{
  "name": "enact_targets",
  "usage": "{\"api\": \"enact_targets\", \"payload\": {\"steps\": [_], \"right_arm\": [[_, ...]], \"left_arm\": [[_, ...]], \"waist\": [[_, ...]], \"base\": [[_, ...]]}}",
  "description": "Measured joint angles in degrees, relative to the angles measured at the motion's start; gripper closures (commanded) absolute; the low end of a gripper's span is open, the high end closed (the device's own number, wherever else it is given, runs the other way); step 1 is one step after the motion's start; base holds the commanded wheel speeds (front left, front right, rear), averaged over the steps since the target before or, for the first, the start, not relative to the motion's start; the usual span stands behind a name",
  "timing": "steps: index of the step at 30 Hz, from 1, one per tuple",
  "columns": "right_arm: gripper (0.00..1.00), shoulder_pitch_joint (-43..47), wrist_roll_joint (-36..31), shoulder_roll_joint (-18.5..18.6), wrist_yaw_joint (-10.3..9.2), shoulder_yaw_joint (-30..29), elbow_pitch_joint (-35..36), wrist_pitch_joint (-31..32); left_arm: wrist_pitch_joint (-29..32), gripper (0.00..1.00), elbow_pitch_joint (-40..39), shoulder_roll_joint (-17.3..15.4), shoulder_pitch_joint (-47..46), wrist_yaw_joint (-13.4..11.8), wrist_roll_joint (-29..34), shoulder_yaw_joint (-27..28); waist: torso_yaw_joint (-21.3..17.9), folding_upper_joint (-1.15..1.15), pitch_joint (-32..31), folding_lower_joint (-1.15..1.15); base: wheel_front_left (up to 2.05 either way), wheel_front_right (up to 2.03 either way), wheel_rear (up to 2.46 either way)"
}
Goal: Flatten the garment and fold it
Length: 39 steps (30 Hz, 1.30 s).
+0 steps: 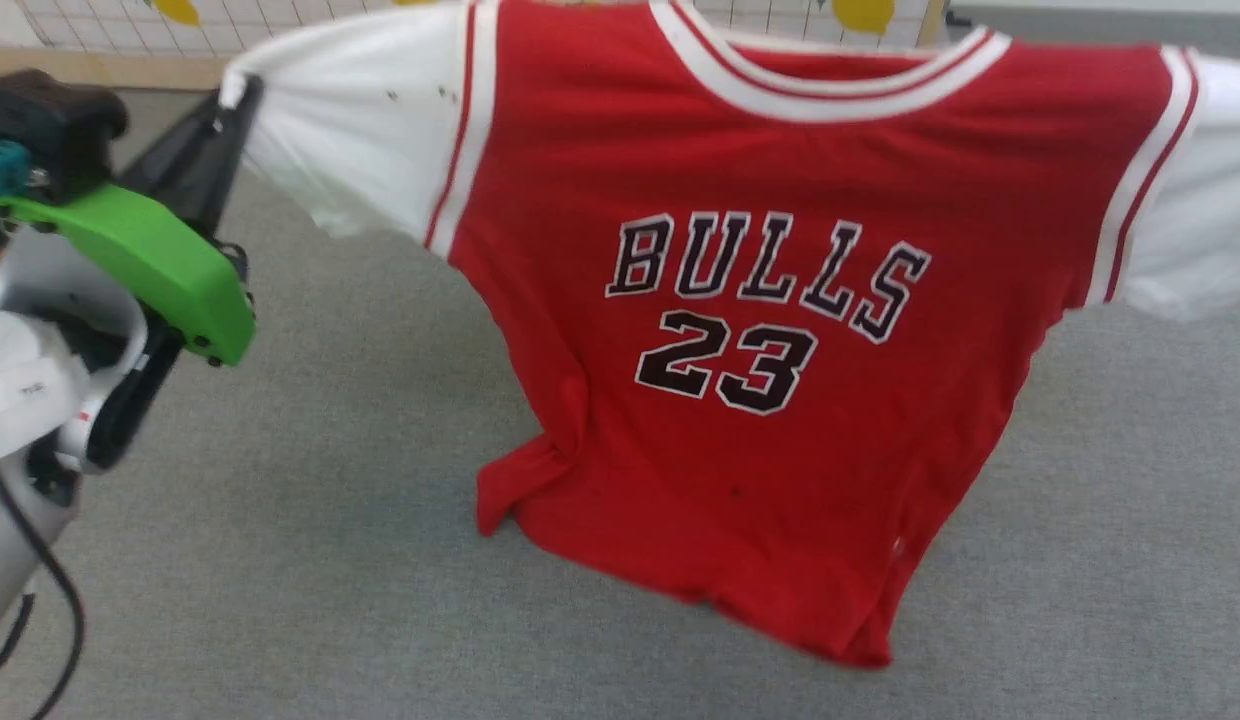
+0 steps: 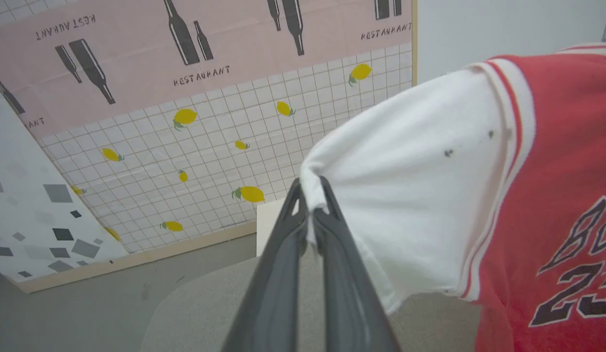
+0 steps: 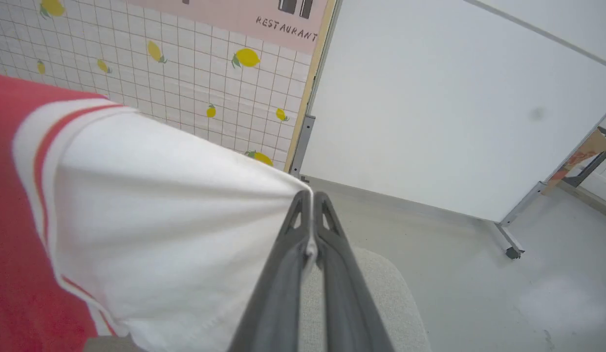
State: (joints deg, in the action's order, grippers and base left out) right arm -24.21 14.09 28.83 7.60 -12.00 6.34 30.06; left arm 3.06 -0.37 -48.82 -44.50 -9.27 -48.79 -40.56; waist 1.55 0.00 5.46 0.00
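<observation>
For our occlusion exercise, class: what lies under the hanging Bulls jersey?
A grey fabric surface spreads beneath the red Bulls jersey, whose hem appears to rest on it. The patch behind the cloth is hidden.

Red garment (image 1: 780, 470), grey worktop (image 1: 280, 600).
White sleeves, red-and-white striped trim, black white-outlined "BULLS 23" lettering; the backdrop (image 2: 210, 161) is a white grid with yellow lemons, and pink with black bottles; the arm cover (image 1: 150, 260) is bright green.

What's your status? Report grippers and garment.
Left gripper shut on garment sleeve; right gripper likewise. Garment held up, spread; hem resting on grey mat, one corner bunched.
</observation>
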Motion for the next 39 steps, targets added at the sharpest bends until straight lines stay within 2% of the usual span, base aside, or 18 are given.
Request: {"api": "enact_targets", "payload": {"steps": [5,10,15,19,22,27,35,39], "right_arm": [[1.0,-4.4,1.2,1.1,0.01,0.6,0.9,0.6],[1.0,-10.4,1.7,1.7,0.01,1.5,-0.3,0.8],[1.0,-19.4,2.7,2.2,0.01,3.3,-3.9,0.6],[1.0,-29.0,2.3,2.8,0.01,6.5,-8.8,-1.1],[1.0,-37.1,-0.1,2.2,0.01,7.4,-14.2,-4.2],[1.0,-49.3,-5.1,0.9,0.02,9.7,-24.3,-9.8],[1.0,-64.3,-13.2,-3.8,0.02,5.2,-37.2,-19.2],[1.0,-67.2,-15.3,-6.4,0.02,3.8,-42.1,-23.0]], "left_arm": [[-0.7,1.0,-5.8,-3.1,0.1,-3.1,-0.2,3.4],[-0.2,1.0,-9.0,-5.4,-0.9,-5.0,-0.9,6.4],[2.2,1.0,-9.6,-6.2,-5.9,-5.1,-1.4,8.4],[5.1,1.0,-6.8,-5.9,-12.0,-3.7,-1.5,8.6],[6.2,1.0,-2.6,-4.3,-18.1,-2.1,-0.8,8.5],[5.2,1.0,7.4,1.1,-30.9,0.5,1.3,9.2],[-2.7,1.0,23.0,9.3,-46.4,4.2,5.0,9.6],[-7.6,1.0,28.7,11.0,-49.1,5.8,6.0,9.8]], "waist": [[-0.2,0.0,-2.0,0.0],[-0.5,0.0,-1.3,0.0],[-0.7,0.0,1.7,0.0],[-0.9,0.0,5.3,0.0],[-1.0,0.0,8.3,0.0],[-1.4,0.0,14.2,0.0],[-1.6,0.0,22.7,0.01],[-1.7,0.0,25.8,0.01]], "base": [[0.0,0.0,0.0],[0.0,0.0,0.0],[0.0,0.0,0.0],[0.0,0.0,0.0],[0.0,0.0,0.0],[0.0,0.0,0.0],[0.0,0.0,0.0],[0.0,0.0,0.0]]}}
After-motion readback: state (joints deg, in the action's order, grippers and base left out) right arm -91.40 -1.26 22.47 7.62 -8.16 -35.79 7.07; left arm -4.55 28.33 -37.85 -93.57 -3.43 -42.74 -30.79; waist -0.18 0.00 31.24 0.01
